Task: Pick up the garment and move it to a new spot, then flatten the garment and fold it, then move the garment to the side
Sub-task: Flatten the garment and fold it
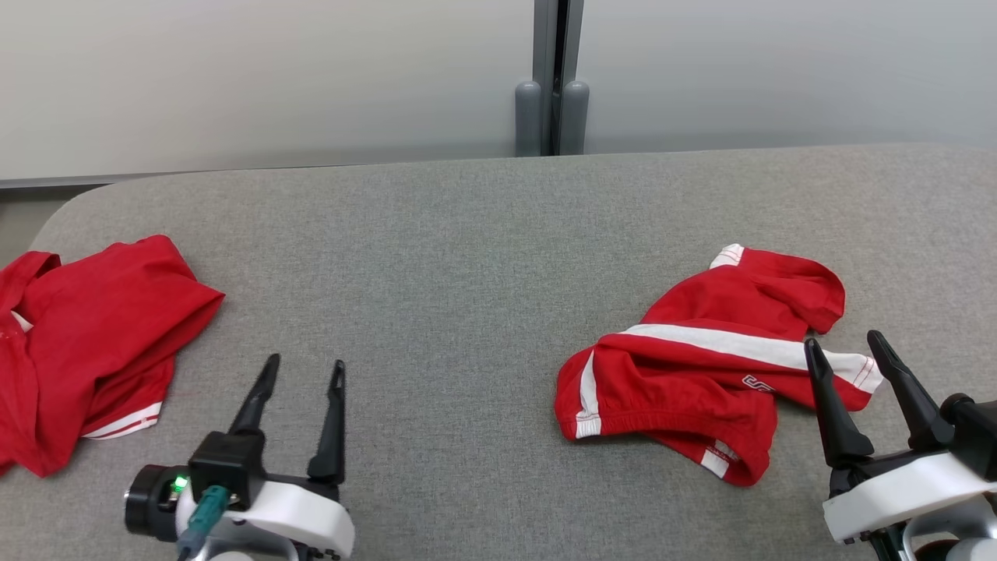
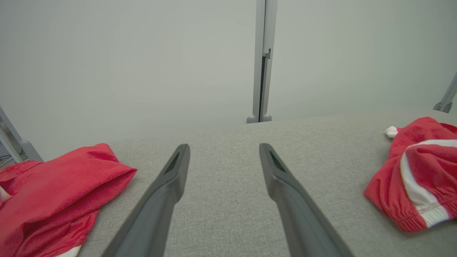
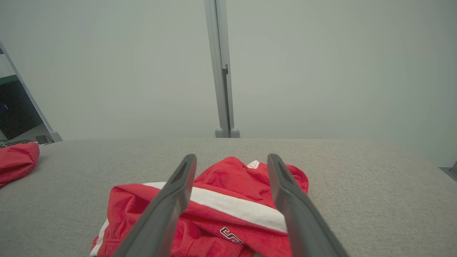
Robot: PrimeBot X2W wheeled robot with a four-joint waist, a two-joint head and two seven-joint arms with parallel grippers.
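We see left gripper [image 1: 305,360] spread wide, empty, over table [image 1: 467,273] | right gripper [image 1: 842,338] spread wide, empty, beside striped garment [image 1: 701,366] | red cloth [image 1: 86,335] far left

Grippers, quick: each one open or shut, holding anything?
Left gripper: open, holding nothing, over bare table.
Right gripper: open, holding nothing, fingers pointing at the striped red garment.

The red garment [image 1: 685,389] with white stripes lies in a crumpled heap on the grey table [image 1: 467,273], not flat and not folded. It sits on the table's right side, nearer the front edge than the back. One wide white stripe runs across it, and small white bands show at its edges.
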